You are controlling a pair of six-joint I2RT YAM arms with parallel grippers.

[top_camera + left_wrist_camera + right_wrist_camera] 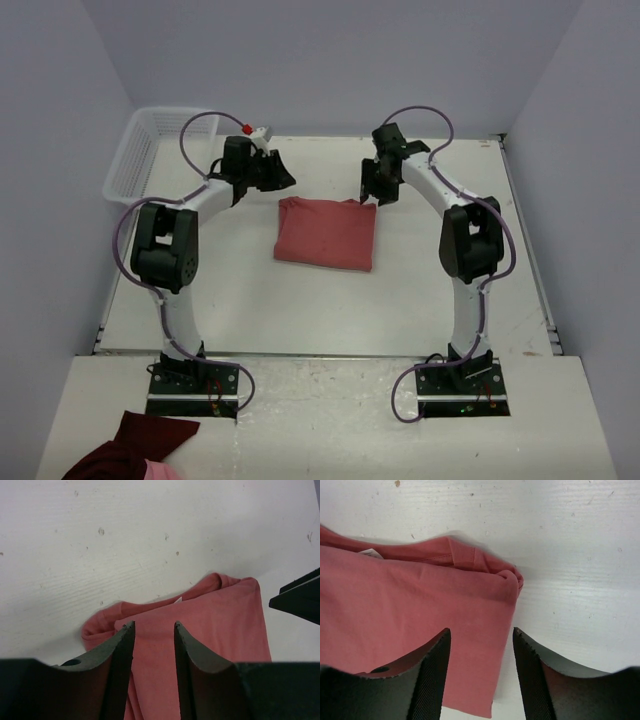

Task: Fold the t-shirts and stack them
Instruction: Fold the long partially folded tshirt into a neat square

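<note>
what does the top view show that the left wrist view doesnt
Only top: the basket and the maroon bundle. Only left wrist: a white label at the fold, and the open gap between the left hand's fingers. Both: the folded shirt on the table.

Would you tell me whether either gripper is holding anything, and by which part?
Nothing: the left gripper and right gripper hang open above the folded t-shirt.
</note>
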